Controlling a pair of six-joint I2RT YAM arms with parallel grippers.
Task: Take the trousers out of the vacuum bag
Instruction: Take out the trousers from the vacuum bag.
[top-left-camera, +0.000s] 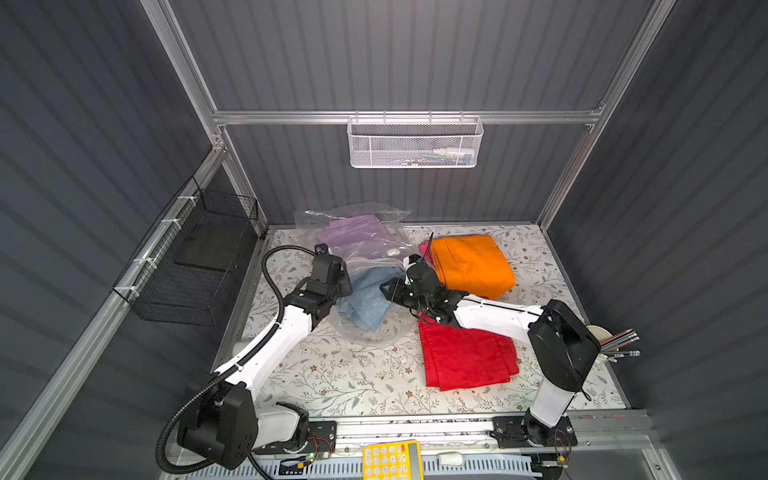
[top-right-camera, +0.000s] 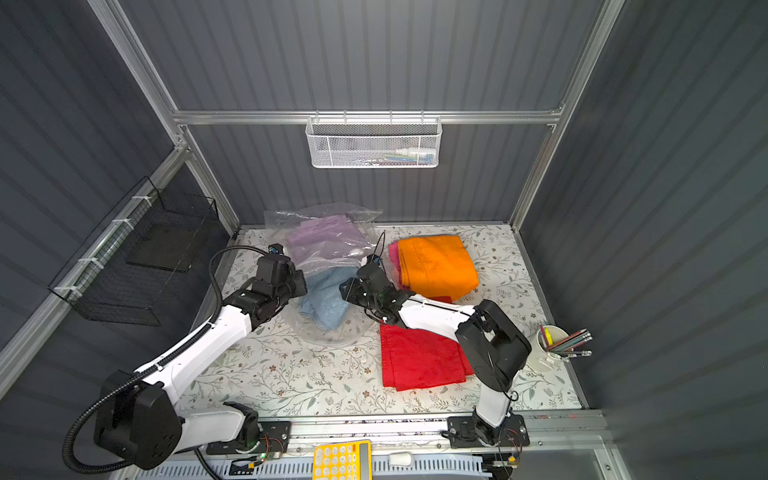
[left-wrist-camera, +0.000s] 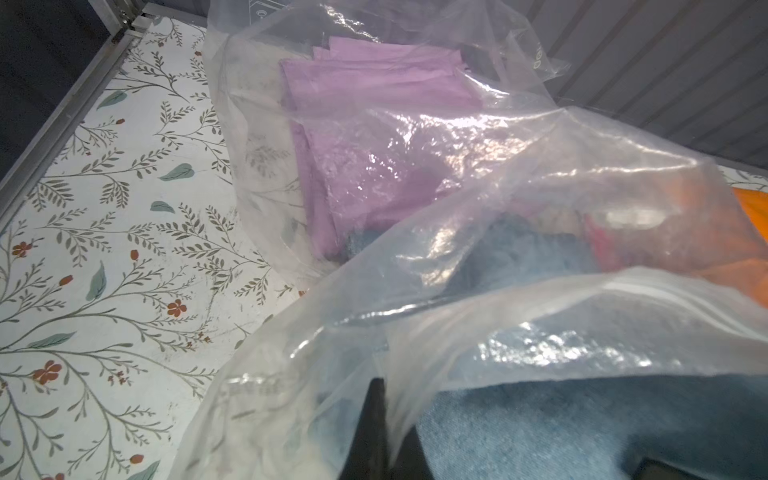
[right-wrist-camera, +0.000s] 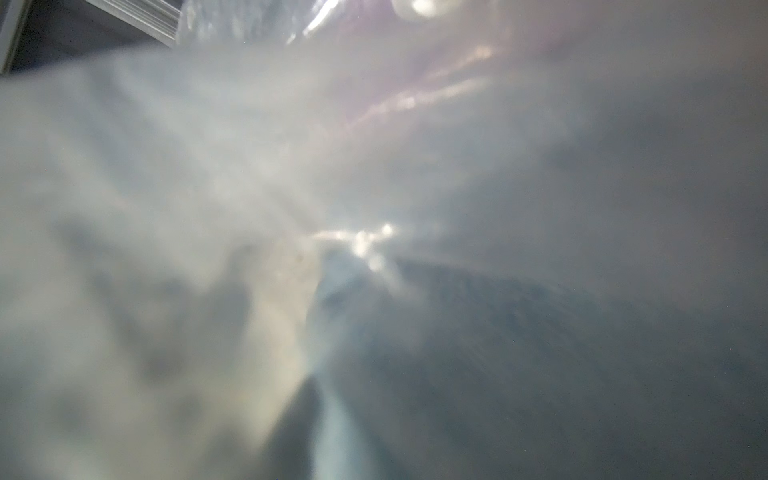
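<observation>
A: Why's left hand (top-left-camera: 343, 286) pinching bag (top-left-camera: 353, 216) rim?
B: Likely to hold mouth open. At mouth, blue trousers (top-left-camera: 365, 305); deeper, lilac trousers (top-left-camera: 345, 235); red trousers (top-left-camera: 461, 357), orange trousers (top-left-camera: 469, 266) out on desk (top-left-camera: 332, 382). Can't tell right hand (top-left-camera: 390, 291) opening.

A white mesh basket (top-left-camera: 415, 143) hangs on the back rail (top-left-camera: 291, 117), a yellow calculator (top-left-camera: 391, 460) lies in front.
</observation>
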